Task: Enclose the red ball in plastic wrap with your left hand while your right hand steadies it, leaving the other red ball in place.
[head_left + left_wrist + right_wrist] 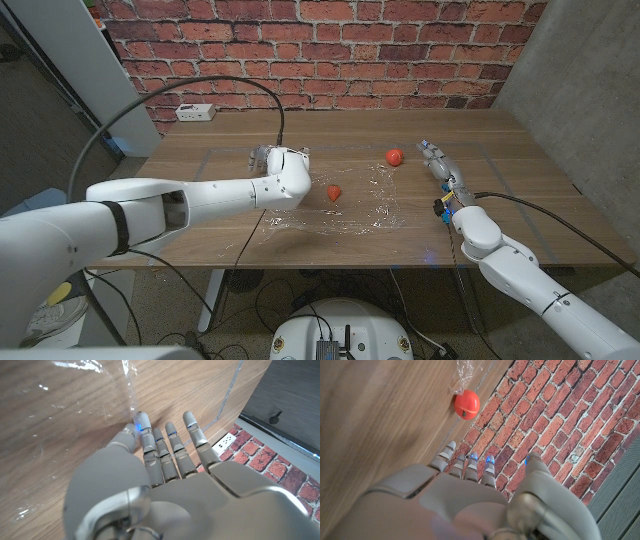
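Wrapping looks barely begun. Red ball (pixel 333 191) lies bare on plastic wrap (pixel 345 212), sheet spread flat on wooden table (pixel 210 140). Left hand (pixel 272 160) at sheet's far left edge, thumb and index finger pinching the wrap. Right hand (pixel 438 160) empty, fingers extended, near other red ball (pixel 394 157), not steadying yet. Behind table: brick wall (pixel 330 40), power strip (pixel 194 112).

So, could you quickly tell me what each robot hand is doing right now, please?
Left robot hand: part closed, thumb and index finger pinching the plastic wrap's edge.
Right robot hand: open, fingers extended, holding nothing.
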`<act>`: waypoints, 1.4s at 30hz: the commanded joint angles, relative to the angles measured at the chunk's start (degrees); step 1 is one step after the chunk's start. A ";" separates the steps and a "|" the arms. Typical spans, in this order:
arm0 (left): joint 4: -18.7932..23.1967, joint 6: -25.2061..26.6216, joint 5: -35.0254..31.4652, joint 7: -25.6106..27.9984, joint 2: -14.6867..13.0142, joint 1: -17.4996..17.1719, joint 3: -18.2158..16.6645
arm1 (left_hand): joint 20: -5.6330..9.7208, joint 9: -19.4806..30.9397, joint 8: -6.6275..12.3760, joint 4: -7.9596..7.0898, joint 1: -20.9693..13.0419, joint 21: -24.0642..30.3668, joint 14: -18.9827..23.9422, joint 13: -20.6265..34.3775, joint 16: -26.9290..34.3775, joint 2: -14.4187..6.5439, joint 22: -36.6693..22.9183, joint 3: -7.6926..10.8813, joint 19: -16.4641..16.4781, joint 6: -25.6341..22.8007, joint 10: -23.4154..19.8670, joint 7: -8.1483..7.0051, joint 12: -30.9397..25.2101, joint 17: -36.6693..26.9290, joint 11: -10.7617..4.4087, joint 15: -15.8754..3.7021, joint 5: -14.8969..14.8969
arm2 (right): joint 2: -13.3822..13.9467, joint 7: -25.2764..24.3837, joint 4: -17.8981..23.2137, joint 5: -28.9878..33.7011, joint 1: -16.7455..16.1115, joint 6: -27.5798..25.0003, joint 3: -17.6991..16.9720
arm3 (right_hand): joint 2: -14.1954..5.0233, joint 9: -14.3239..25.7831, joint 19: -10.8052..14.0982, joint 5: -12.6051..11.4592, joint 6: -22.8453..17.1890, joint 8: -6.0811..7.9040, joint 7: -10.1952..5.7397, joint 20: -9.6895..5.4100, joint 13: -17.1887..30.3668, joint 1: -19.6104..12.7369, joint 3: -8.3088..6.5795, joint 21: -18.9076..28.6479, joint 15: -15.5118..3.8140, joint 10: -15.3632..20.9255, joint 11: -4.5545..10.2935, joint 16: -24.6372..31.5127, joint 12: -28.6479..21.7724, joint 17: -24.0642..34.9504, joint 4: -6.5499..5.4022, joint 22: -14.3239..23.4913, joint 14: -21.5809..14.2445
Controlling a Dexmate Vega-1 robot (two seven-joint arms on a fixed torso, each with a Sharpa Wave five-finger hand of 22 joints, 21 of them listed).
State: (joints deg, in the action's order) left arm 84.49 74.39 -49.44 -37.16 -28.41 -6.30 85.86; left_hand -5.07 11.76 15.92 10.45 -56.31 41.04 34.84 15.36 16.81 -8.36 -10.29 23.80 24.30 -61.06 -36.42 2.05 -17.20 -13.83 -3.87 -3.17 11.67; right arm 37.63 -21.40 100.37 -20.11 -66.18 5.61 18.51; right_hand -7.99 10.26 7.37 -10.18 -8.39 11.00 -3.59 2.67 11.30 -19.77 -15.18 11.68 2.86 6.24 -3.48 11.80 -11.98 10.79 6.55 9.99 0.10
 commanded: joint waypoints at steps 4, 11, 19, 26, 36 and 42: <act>9.41 -4.25 14.01 10.59 -4.22 -3.71 -9.83 | -0.20 1.50 1.31 -0.45 -1.94 -0.30 -1.00 0.34 -0.59 -0.35 -0.09 1.77 -0.35 -2.17 -0.27 2.56 0.00 0.19 0.28 -3.79 0.84 | -0.44 0.01 -1.79 -0.01 1.63 -1.03 0.74 | -0.09 0.20 0.44 -0.14 -0.38 -0.12 0.02 -0.26 0.29 0.44 -0.01 0.01 -0.11 0.31 -0.02 -0.14 0.07 0.26 0.02 0.25 -0.14; 16.67 -7.09 20.78 12.97 -8.41 -5.02 -14.94 | -0.35 2.17 1.75 -0.49 -2.20 -0.73 -1.87 0.44 -1.08 -0.15 -0.09 2.26 -1.32 -2.59 -0.27 3.08 0.07 0.28 0.54 -3.45 1.20 | -0.50 -0.44 -2.01 0.26 1.99 -1.45 1.03 | -0.09 0.21 0.44 -0.14 -0.39 -0.13 -0.01 -0.24 0.30 0.45 -0.03 0.00 -0.10 0.30 0.07 -0.16 0.10 0.25 0.03 0.25 -0.12; 21.95 -12.26 27.64 16.27 -11.24 -7.77 -20.99 | -0.29 2.81 2.27 -0.55 -2.26 -0.95 -1.71 0.55 -1.12 0.12 -0.09 2.61 -1.72 -3.24 -0.93 3.48 -0.14 0.31 0.58 -3.35 1.57 | -0.06 -1.09 -1.53 0.86 1.82 -2.23 1.17 | -0.09 0.21 0.45 -0.15 -0.50 -0.10 0.11 -0.20 0.30 0.42 -0.06 -0.01 -0.09 0.34 0.13 -0.19 0.11 0.24 0.06 0.25 -0.09; 24.85 -16.34 32.43 19.55 -12.37 -10.51 -26.00 | -0.42 3.32 2.62 -0.47 -2.31 -1.31 -2.25 0.63 -1.46 0.62 -0.10 2.79 -2.52 -3.65 -1.31 3.66 -0.24 0.41 0.51 -3.15 1.82 | 0.17 -1.34 -1.13 0.58 1.06 -2.31 0.93 | -0.07 0.21 0.42 -0.15 -0.62 -0.07 0.14 -0.11 0.30 0.43 -0.07 -0.03 -0.09 0.34 -0.12 -0.21 0.12 0.23 0.08 0.25 -0.06; 25.55 -21.67 39.19 21.94 -12.53 -13.31 -31.50 | -0.64 4.01 3.03 -0.60 -2.24 -1.65 -3.02 0.73 -1.93 0.84 -0.12 3.16 -3.21 -4.05 -1.46 3.77 -0.25 0.50 0.62 -2.72 2.09 | 0.67 -2.06 -0.37 0.80 -0.44 -1.84 0.37 | -0.05 0.21 0.39 -0.15 -0.73 -0.05 0.25 -0.15 0.30 0.40 -0.10 -0.05 -0.18 0.36 -0.09 -0.25 0.13 0.21 0.13 0.25 0.00; 25.40 -25.66 43.33 23.14 -12.26 -14.86 -34.47 | -0.83 4.35 3.15 -0.57 -2.36 -1.74 -3.14 0.78 -1.92 0.87 -0.12 3.25 -3.33 -4.07 -1.49 4.08 -0.23 0.42 0.71 -2.54 2.19 | 0.91 -2.07 -0.14 0.70 -1.20 -1.59 0.07 | -0.05 0.21 0.35 -0.16 -0.80 -0.04 0.23 -0.15 0.30 0.39 -0.12 -0.07 -0.12 0.41 -0.12 -0.24 0.12 0.21 0.14 0.25 -0.02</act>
State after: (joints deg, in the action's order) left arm 108.94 55.07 -13.40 -16.66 -40.52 -18.26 57.15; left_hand -5.72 15.87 18.70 9.83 -58.45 39.41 32.03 15.85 15.03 -8.09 -10.27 26.65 21.15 -64.79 -37.52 5.84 -17.20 -13.30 -3.38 -3.06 13.66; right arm 38.09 -23.17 99.66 -19.40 -66.11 3.50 19.11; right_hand -8.00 10.26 7.37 -10.18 -8.70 11.00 -3.28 2.67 11.30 -19.78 -15.19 11.68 2.85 6.24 -3.48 11.80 -11.98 10.79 6.55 9.99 0.11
